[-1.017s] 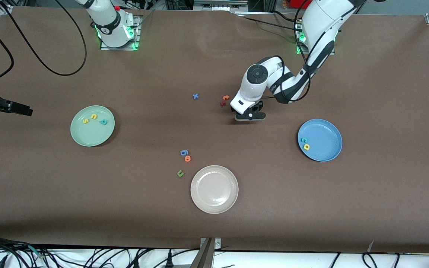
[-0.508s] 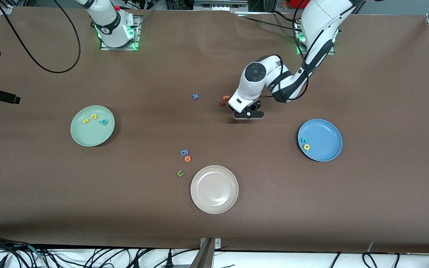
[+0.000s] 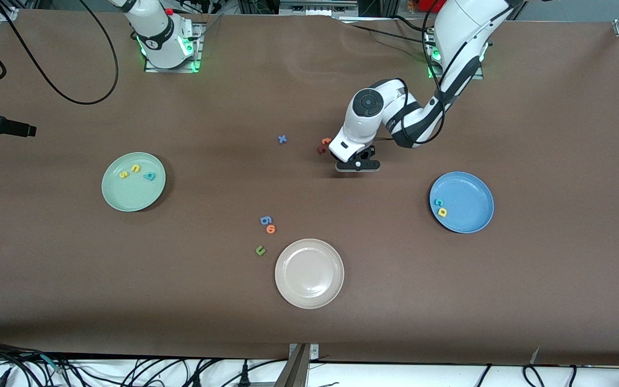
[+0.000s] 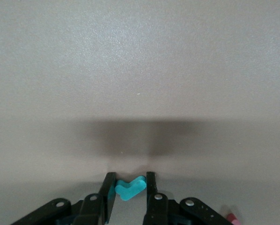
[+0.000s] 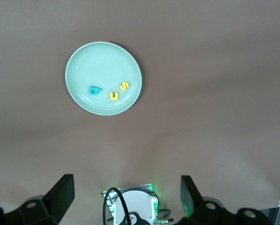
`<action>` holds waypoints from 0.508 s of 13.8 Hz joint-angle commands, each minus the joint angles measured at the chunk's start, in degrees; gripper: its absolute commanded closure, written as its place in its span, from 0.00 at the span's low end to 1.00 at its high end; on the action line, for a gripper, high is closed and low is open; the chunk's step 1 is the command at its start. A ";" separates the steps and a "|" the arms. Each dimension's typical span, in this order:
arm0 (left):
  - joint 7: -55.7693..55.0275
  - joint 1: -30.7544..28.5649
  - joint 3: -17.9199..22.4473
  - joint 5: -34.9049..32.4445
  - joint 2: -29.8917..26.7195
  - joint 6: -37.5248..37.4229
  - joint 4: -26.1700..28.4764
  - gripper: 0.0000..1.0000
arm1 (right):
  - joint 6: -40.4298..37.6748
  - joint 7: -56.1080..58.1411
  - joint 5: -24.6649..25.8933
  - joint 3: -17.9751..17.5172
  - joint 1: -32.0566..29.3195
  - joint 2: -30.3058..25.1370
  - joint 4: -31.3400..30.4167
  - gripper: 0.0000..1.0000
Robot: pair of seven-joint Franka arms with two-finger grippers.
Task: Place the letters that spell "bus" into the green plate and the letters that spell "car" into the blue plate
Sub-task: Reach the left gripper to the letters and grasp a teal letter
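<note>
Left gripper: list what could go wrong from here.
1. The left gripper is shut on the teal r by its fingertips only, so it may slip out.
2. The red and orange letters lie right beside it and could get knocked.
3. The blue plate is some way off, so the letter could drop short of it.

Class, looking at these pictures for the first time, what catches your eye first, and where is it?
The left gripper, low at mid-table, shut on a teal letter. Then the green plate with three letters toward the right arm's end, the blue plate with two toward the left arm's. The right gripper hangs open, high over the table.
</note>
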State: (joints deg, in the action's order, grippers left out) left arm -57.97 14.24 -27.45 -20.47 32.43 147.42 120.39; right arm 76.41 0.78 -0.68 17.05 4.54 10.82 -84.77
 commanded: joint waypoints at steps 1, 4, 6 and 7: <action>3.89 -1.66 0.47 -2.82 -1.39 -2.65 -0.59 0.81 | -1.87 2.39 -3.88 1.85 -0.23 -5.35 -0.66 0.00; 15.30 -7.19 0.47 -2.82 -5.26 -8.97 -1.64 0.81 | -0.04 2.38 -6.26 4.39 -0.23 -5.82 -0.22 0.00; 24.97 -12.55 0.38 -2.82 -6.59 -10.39 -2.17 0.81 | 1.64 2.39 -6.26 3.87 -0.06 -5.90 -0.31 0.00; 29.28 -15.10 0.47 -2.82 -6.94 -10.66 -2.35 0.81 | 1.90 2.30 -6.26 3.70 -0.05 -5.90 -0.31 0.00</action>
State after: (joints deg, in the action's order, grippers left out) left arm -36.21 3.62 -26.49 -21.68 27.63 138.40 117.61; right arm 77.15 2.47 -5.86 21.07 4.47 5.00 -84.61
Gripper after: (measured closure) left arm 0.696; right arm 0.000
